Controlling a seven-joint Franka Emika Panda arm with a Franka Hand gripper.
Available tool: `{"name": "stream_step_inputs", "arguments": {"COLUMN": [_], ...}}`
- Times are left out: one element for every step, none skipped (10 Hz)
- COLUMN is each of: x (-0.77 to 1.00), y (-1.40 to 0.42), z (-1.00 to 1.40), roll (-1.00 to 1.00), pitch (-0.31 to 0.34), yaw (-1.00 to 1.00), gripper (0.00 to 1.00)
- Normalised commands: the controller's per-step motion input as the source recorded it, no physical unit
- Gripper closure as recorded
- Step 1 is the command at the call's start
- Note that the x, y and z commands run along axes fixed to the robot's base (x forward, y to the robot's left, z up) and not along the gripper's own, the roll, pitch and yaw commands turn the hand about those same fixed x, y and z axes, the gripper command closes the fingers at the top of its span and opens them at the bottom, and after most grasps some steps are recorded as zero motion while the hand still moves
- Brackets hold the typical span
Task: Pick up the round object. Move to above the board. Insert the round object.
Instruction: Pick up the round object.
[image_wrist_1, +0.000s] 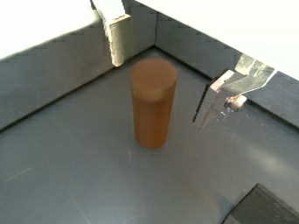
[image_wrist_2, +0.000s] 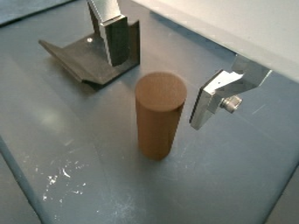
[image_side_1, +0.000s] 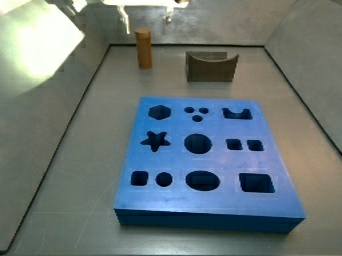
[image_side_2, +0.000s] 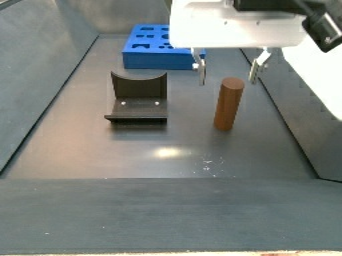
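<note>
1. The peg (image_wrist_1: 153, 102) is seen upright on the grey bench (image_wrist_1: 70, 175), near the back wall in a side view (image_side_1: 142, 48).
2. The pincer (image_wrist_2: 158, 74) is held released just above the peg, fingers (image_wrist_1: 115, 39) apart on either side, not touching it.
3. The board (image_side_1: 203, 155) lies flat, well apart from the peg.
4. The dark block (image_side_2: 136, 98) rests beside the peg.

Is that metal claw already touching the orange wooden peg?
Apart. In both wrist views the gripper is open, and grey floor shows between each finger and the upright round object.
</note>
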Motion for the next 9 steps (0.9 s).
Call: {"name": "stream_step_inputs", "arguments": {"x": [0.0,0.0,0.0,0.0,0.0,0.0,0.0,0.0,0.0], "y": [0.17,0.13,0.14,0.03,0.0,0.0,0.0,0.0,0.0], "z": [-0.37,-0.41,-0.36,-0.06,0.0,0.0,0.0,0.0,0.0], "roll": [-0.04,-0.13,-0.2,-0.03,0.0,0.0,0.0,0.0,0.0], "pitch": [-0.06,-0.086,0.0,0.006,0.0,0.0,0.0,0.0,0.0], "yaw": [0.0,0.0,0.0,0.0,0.0,0.0,0.0,0.0,0.0], "gripper": [0.0,0.0,0.0,0.0,1.0,1.0,1.0,1.0,1.0]}}
